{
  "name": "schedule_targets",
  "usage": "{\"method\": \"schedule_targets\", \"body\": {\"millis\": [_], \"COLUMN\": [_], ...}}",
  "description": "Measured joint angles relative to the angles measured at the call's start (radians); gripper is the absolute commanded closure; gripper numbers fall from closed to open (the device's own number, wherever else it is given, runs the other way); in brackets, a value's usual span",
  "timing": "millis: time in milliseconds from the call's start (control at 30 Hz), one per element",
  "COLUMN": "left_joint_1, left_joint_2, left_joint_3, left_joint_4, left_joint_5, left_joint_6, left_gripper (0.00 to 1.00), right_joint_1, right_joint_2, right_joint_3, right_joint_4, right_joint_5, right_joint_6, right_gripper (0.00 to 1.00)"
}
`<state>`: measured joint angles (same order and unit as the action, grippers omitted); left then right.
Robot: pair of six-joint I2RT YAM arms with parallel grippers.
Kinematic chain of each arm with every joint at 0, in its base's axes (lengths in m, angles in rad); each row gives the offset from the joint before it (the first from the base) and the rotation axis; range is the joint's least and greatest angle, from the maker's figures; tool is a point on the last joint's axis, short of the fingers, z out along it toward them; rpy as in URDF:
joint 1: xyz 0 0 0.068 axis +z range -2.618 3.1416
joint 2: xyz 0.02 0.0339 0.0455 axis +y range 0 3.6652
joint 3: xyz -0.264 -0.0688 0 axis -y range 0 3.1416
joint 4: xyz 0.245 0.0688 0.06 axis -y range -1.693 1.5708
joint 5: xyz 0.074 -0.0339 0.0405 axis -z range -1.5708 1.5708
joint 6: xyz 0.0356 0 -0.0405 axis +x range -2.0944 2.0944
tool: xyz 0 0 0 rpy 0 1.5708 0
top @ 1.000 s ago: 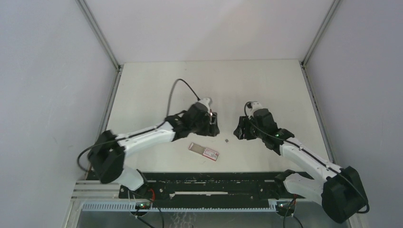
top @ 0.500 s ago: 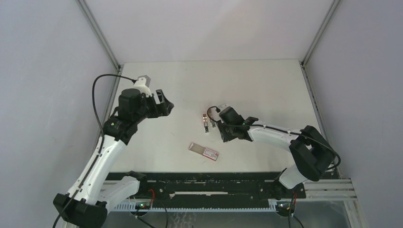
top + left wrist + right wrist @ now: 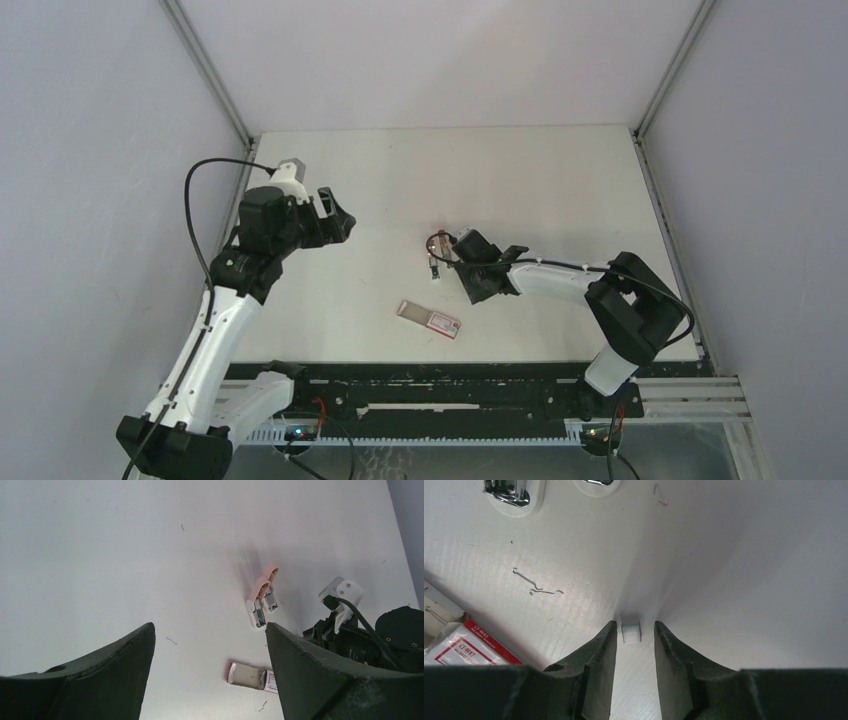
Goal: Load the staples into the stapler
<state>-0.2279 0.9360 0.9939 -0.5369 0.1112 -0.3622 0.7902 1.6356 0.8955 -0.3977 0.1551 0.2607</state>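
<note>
Matte white tabletop [image 3: 550,180] with two black, wedge-shaped claws.

**Left claw** [image 3: 209,630]: held high over the left side of the tabletop, its smooth tapered fingers [image 3: 100,680] spread wide, with nothing between them.

**Right claw** [image 3: 634,626]: low at the middle of the tabletop, just right of the stapler [image 3: 436,256]. Its jaws stand narrowly parted to either side of a short pale ribbed strip [image 3: 631,634] lying flat. A thin gap shows on each side, so the strip is straddled, not pinched.

**Stapler:** small, with rounded pink plastic at the far end and white plastic with bright chromed metal at the near end. It shows as two lobes lying side by side. Its long axis runs roughly from far to near.

**Staples** [image 3: 428,318]: a flat rectangular card pack with a red border and a white printed label. It lies flat, nearer the arms than the stapler and apart from it. Its long axis runs left to right, the right end slightly nearer. A dull beige inner tray shows at the left end.

**Bent wire staples** [image 3: 536,587]: thin and silvery, scattered loose between the pack and the stapler.
</note>
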Motion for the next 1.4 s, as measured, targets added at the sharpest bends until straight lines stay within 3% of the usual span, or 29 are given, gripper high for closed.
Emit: {"method": "schedule_targets", "body": {"millis": [567, 900, 1400], "left_joint_1": [0.024, 0.029, 0.045], "left_joint_2": [0.000, -0.001, -0.062], "left_joint_3": [0.000, 0.000, -0.033], "left_joint_4": [0.000, 0.002, 0.022], "left_joint_5": [0.027, 0.035, 0.064], "left_joint_6": [0.000, -0.001, -0.004], "left_gripper": [0.16, 0.16, 0.16], "right_joint_1": [0.005, 0.006, 0.106], "right_joint_2": [0.023, 0.023, 0.065], "right_joint_3": [0.023, 0.035, 0.229], "right_joint_4": [0.002, -0.027, 0.026], "right_joint_5": [-0.002, 0.002, 0.089], "right_joint_6": [-0.005, 0.015, 0.258], "right_gripper": [0.83, 0.87, 0.86]}}
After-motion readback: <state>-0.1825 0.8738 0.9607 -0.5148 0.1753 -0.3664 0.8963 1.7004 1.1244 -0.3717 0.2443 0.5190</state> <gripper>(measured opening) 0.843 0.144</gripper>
